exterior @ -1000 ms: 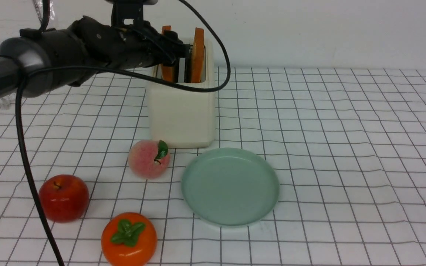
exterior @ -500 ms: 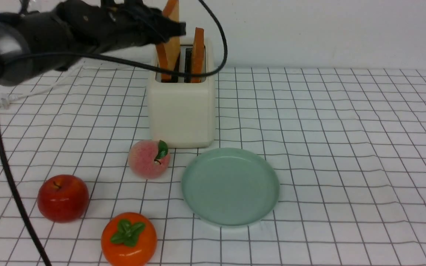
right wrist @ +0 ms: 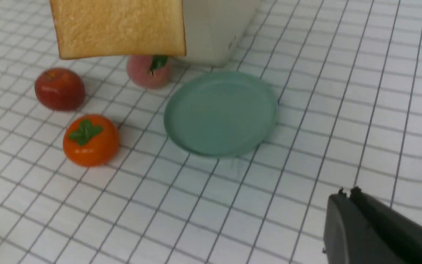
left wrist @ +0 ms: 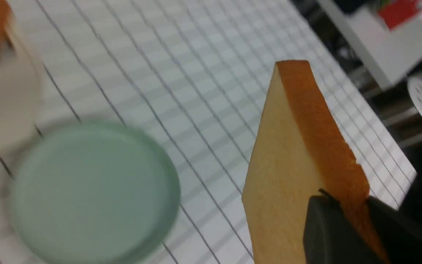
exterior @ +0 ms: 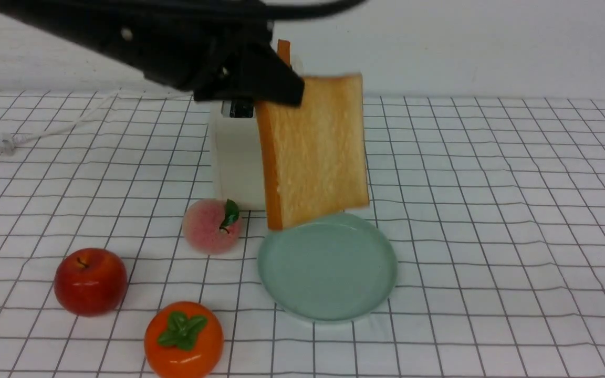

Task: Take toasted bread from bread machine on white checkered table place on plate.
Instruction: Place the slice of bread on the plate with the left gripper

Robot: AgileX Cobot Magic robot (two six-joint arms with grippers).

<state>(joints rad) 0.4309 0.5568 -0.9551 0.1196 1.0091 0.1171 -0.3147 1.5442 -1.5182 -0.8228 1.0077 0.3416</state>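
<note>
My left pincer (left wrist: 344,205) is clamped on one upper corner of a toast slice (exterior: 315,152), jaws narrowed to the thickness of the crust. The slice hangs upright in front of the toaster (exterior: 234,163), much higher than the mint-green plate (exterior: 329,294) and not touching it. The second slice (exterior: 283,50) stands in the toaster's slot. My right pincer (right wrist: 346,192) is shut on nothing, over the checkered worktop (exterior: 491,210) and apart from the plate.

What worries me is the corner-only hold. With all that bread dangling below the grip, a quick swing could make it pivot or slide out. It also hangs toward the plate's near side, not over its middle. Let go here, upright, I judge it would strike on its lower edge and topple, maybe off the rim onto the cloth. The peach (exterior: 210,227) sits just beside the plate, so a sideways fall could knock it rolling.
</note>
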